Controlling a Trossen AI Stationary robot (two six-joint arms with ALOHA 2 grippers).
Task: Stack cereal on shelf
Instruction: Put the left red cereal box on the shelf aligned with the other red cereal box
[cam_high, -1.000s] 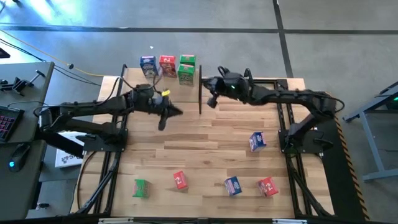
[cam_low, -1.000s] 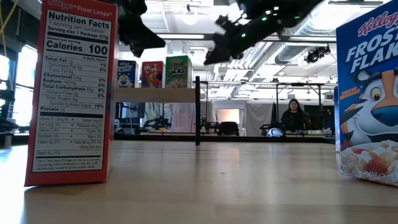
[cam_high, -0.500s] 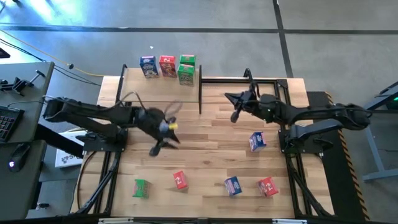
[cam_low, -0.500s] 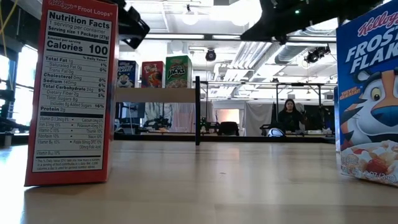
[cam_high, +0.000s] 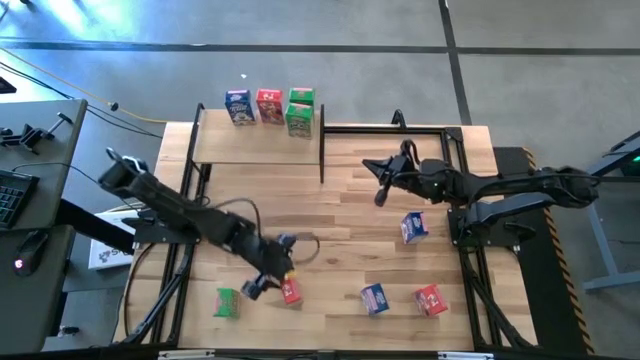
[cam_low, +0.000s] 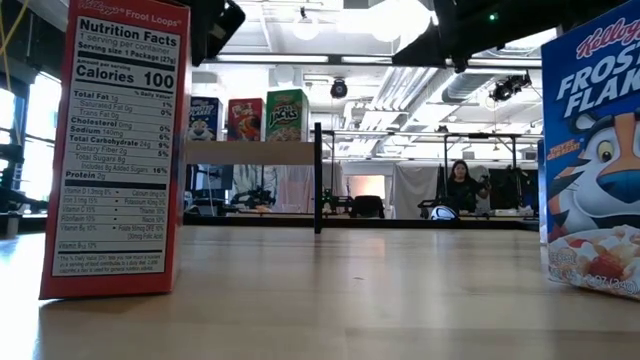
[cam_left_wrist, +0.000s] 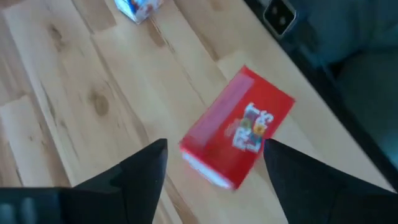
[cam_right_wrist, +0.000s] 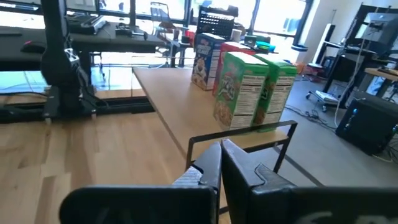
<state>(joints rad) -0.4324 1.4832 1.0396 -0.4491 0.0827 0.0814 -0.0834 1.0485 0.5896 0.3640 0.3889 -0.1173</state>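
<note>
In the low view, the tall blue frosted-flakes cereal box (cam_low: 592, 160) is cut off by the right edge. Both arms show only as dark shapes clipped by the top edge. In the left wrist view, the flat red cereal box (cam_left_wrist: 239, 127) is blurred, its white print unreadable, and a small blue carton (cam_left_wrist: 138, 8) is cropped by the edge.

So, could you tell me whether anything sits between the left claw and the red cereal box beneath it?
Nothing visible does. The left claw is open right over the red cereal box, which lies flat on the table with bare wood around it. The green box sits off to one side.
</note>
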